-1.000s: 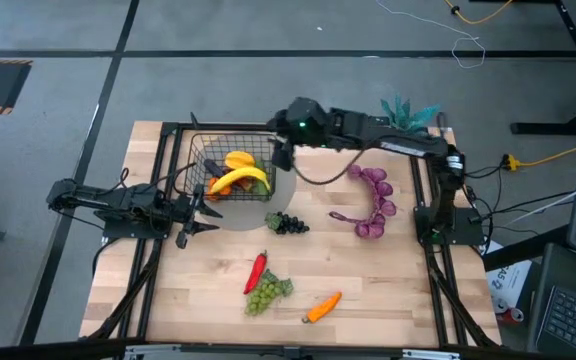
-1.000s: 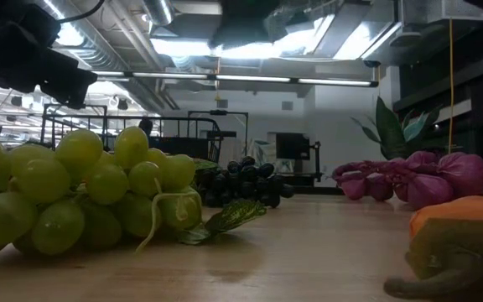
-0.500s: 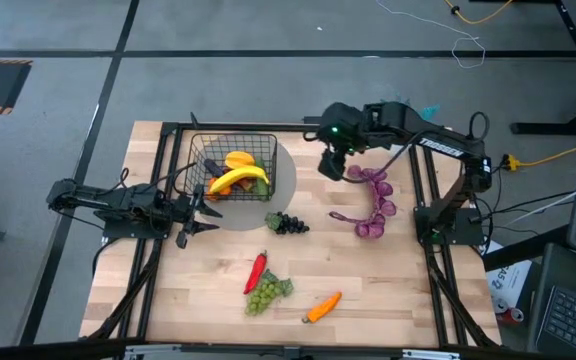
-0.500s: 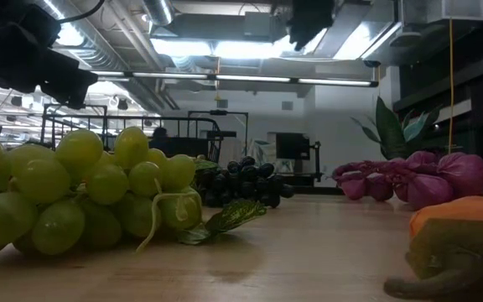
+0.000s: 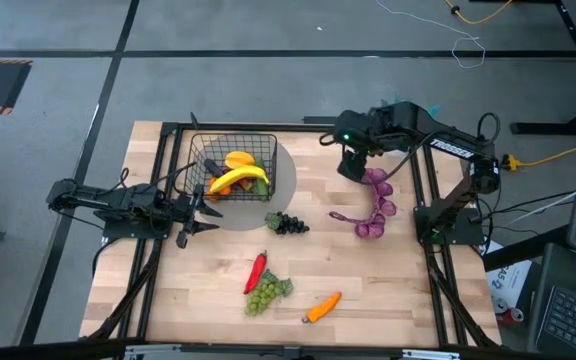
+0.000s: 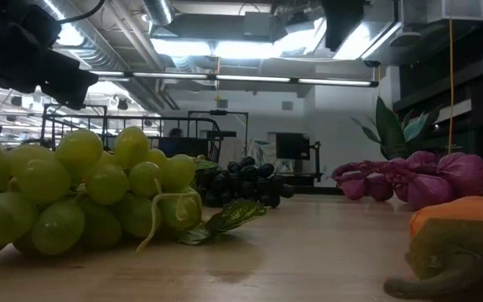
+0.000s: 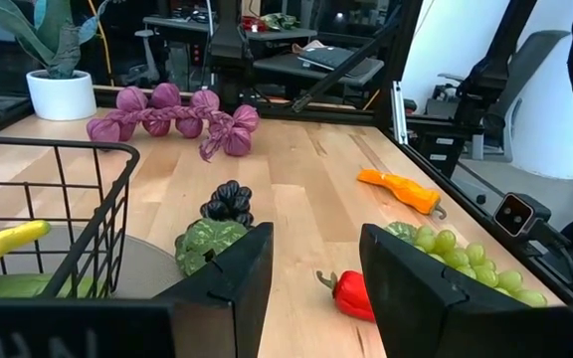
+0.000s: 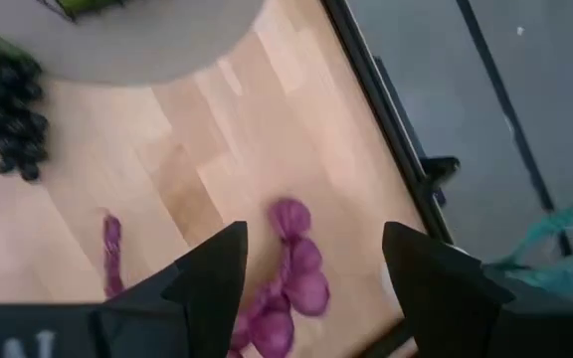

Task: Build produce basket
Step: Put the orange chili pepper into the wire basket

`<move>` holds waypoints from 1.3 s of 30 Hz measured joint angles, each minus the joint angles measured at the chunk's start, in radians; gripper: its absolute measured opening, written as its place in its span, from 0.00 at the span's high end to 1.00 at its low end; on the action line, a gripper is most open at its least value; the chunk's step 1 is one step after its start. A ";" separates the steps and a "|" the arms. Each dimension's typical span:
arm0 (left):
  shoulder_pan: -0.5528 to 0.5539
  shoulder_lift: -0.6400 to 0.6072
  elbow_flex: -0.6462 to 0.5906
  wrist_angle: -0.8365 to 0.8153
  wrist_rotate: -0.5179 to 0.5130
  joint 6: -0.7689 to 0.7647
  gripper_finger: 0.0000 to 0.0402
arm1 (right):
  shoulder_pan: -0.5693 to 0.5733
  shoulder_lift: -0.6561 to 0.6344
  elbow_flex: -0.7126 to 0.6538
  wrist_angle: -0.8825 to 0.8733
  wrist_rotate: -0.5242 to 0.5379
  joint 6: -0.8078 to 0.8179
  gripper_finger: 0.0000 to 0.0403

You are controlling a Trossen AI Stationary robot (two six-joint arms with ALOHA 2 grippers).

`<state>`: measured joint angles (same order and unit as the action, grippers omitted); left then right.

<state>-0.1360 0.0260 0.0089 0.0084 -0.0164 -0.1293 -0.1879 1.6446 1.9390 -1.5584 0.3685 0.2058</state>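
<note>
Waiting at the left side of the high view, the left gripper [image 5: 190, 218] rests low by the basket, jaws partly open and holding nothing, so it stays out of the way. Next comes the basket [image 5: 233, 168], upper middle-left on the desk [image 5: 388, 290], sitting on a round grey mat; it holds a banana [image 5: 238, 179] and an orange piece, so filling has begun. Below it, loose on the desk, lie the dark grapes [image 5: 288, 223], red chili [image 5: 257, 270], green grapes [image 5: 263, 294] and orange pepper. To the right, the right gripper [image 5: 354, 166] hangs above the top end of the purple string [image 5: 374, 203], jaws partly open and empty, probably lined up to grab it next.
</note>
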 joint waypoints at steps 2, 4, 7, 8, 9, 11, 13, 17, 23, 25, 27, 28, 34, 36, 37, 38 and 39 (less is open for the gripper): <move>0.000 0.000 0.000 0.000 -0.004 0.000 0.63 | 0.012 -0.021 -0.039 -0.001 0.005 -0.005 0.41; 0.000 0.000 0.000 0.000 -0.010 -0.001 0.63 | 0.030 -0.051 -0.103 -0.001 0.005 -0.007 0.41; 0.000 0.000 -0.001 0.001 -0.017 -0.001 0.63 | 0.064 -0.113 -0.233 0.036 0.005 0.016 0.41; 0.000 0.000 -0.001 0.001 -0.017 -0.001 0.63 | 0.076 -0.137 -0.285 0.069 0.005 0.030 0.41; 0.000 0.000 -0.001 0.001 -0.018 0.000 0.63 | 0.088 -0.162 -0.339 0.110 0.005 0.045 0.41; 0.000 0.000 -0.001 0.002 -0.019 0.000 0.63 | 0.110 -0.203 -0.445 0.224 0.004 0.082 0.41; 0.000 0.000 -0.001 0.002 -0.019 0.000 0.63 | 0.130 -0.234 -0.546 0.343 -0.002 0.123 0.41; 0.000 0.000 -0.001 0.003 -0.021 0.000 0.63 | 0.158 -0.257 -0.712 0.534 -0.059 0.168 0.41; 0.000 0.000 -0.001 0.004 -0.026 0.008 0.63 | 0.167 -0.237 -0.913 0.883 -0.137 0.145 0.41; 0.000 0.000 -0.001 0.004 -0.026 0.008 0.63 | 0.167 -0.226 -0.963 1.031 -0.172 0.100 0.41; 0.000 0.000 -0.001 0.004 -0.027 0.008 0.63 | 0.167 -0.215 -1.001 1.167 -0.192 0.069 0.41; 0.000 0.000 -0.001 0.004 -0.027 0.009 0.63 | 0.168 -0.209 -1.014 1.217 -0.206 0.051 0.41; 0.000 0.000 -0.001 0.004 -0.027 0.009 0.63 | 0.178 -0.188 -1.024 1.289 -0.328 0.048 0.41; 0.000 0.000 -0.001 0.004 -0.027 0.009 0.63 | 0.196 -0.187 -1.024 1.286 -0.387 0.049 0.41; 0.000 0.000 -0.001 0.004 -0.027 0.009 0.63 | 0.209 -0.187 -1.024 1.286 -0.416 0.052 0.41; 0.000 0.000 -0.001 0.004 -0.027 0.009 0.63 | 0.224 -0.187 -1.024 1.286 -0.440 0.056 0.41; 0.000 0.000 -0.001 0.004 -0.027 0.009 0.63 | 0.243 -0.187 -1.024 1.286 -0.458 0.064 0.41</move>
<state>-0.1356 0.0261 0.0082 0.0124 -0.0433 -0.1204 0.0547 1.4574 0.9150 -0.2722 -0.0896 0.2698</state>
